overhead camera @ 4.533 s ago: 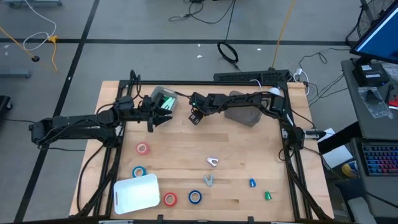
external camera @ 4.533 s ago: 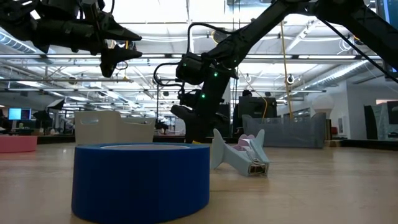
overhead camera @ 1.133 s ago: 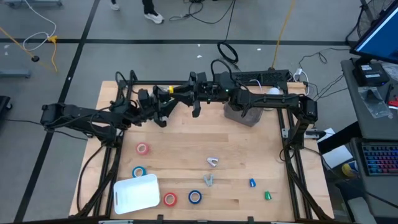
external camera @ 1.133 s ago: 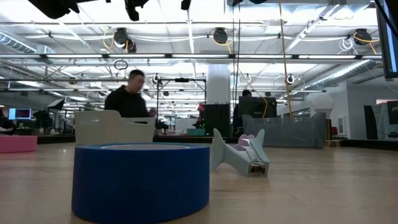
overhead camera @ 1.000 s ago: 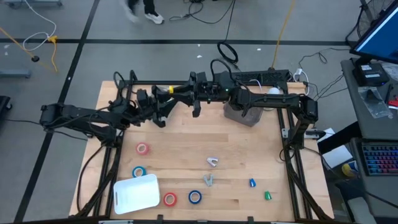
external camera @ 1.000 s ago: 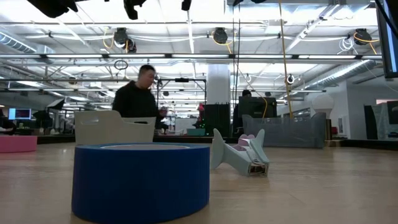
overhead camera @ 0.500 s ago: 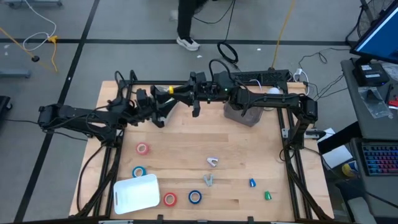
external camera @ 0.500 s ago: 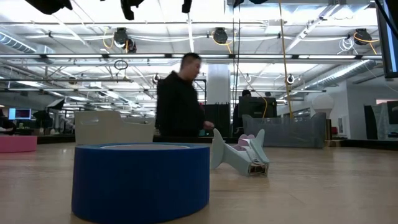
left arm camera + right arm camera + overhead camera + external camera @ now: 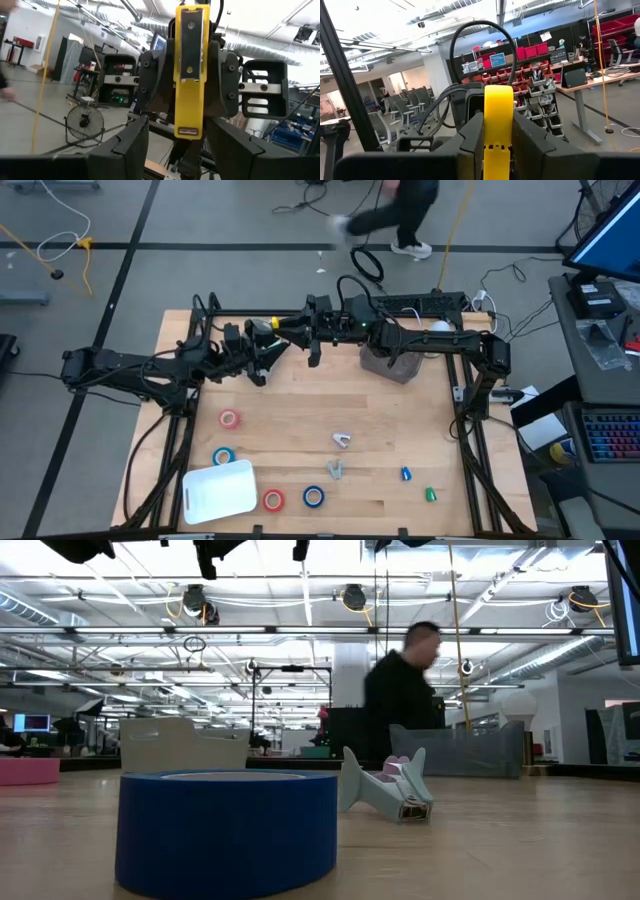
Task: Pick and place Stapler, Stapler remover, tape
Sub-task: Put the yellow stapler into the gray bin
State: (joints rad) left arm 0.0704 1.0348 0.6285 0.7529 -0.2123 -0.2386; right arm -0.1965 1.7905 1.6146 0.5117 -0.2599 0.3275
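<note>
Left wrist view shows us the long yellow metal stapler (image 9: pixel 190 75) clamped in the right gripper (image 9: pixel 497 150), well above the wooden bench (image 9: pixel 400 430). It sits straight ahead of the left gripper (image 9: pixel 176 145), fingers apart, with its long axis crosswise to their closing line.

**Both arms meet high at the back**

My left arm reaches in from the left, my right arm from the right, both raised. The left end effector (image 9: pixel 266 356) faces the right end effector (image 9: pixel 290 332), fingertips nearly meeting. My right fingers (image 9: pixel 472 135) clamp a yellow stapler (image 9: pixel 190 70); my left fingers (image 9: pixel 131 145) are spread.
</note>
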